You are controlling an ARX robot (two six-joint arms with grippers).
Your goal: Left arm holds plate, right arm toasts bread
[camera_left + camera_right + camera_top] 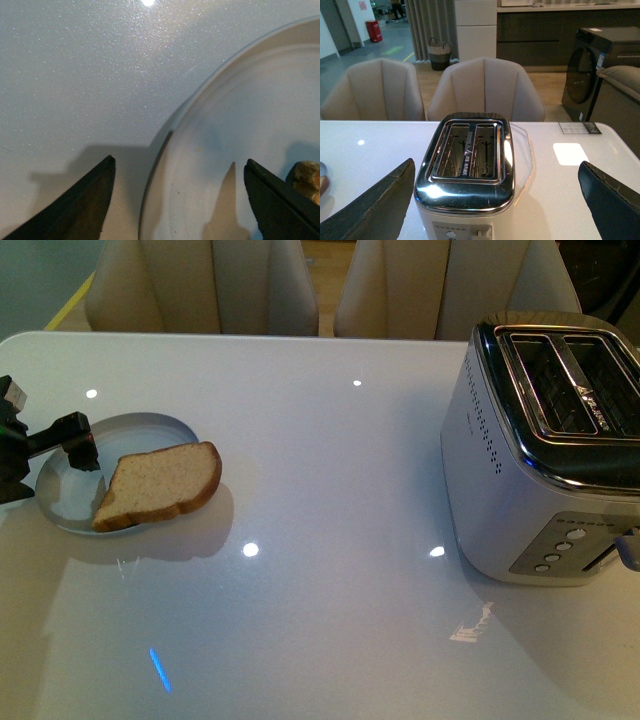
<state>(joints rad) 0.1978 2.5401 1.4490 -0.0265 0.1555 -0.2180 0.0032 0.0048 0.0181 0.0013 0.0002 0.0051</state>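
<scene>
bread [160, 485] on plate [130, 435], left end effector [177, 167] spread astride its rim

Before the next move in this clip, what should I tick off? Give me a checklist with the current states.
1. Open left gripper straddling the plate rim: ok.
2. Grip on the plate closed: not ok, jaws apart.
3. The bread on the plate: ok, but one end overhangs the rim toward the toaster.
4. Both toaster slots empty: ok.
5. Open, empty right gripper: ok.
</scene>
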